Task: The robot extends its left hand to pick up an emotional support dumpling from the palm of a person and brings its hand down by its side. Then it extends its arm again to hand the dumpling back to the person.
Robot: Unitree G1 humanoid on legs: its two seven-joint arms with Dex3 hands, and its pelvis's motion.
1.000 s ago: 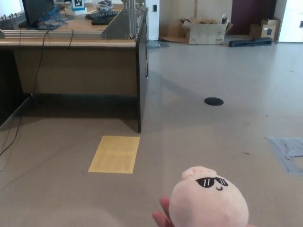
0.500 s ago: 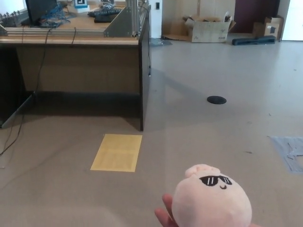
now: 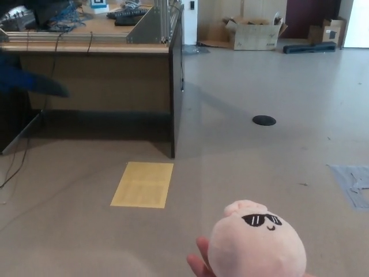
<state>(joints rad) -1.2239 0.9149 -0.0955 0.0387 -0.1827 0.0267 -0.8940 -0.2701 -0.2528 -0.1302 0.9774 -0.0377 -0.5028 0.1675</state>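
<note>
Dumpling (image 3: 256, 245) sitting near, bottom right, on a person's palm (image 3: 199, 264). Left hand (image 3: 46, 85) just a dark blur far left, well apart from it; can't tell how open. Risk: long reach, sloppy aim, could knock plush onto floor (image 3: 242, 167).

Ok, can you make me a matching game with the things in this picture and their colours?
Things:
1. dumpling
2. paper sheet on the floor
3. round floor cover
4. cardboard box

Colours:
A. black
B. brown
C. pink
D. yellow

Pairs: 1-C, 2-D, 3-A, 4-B
</note>
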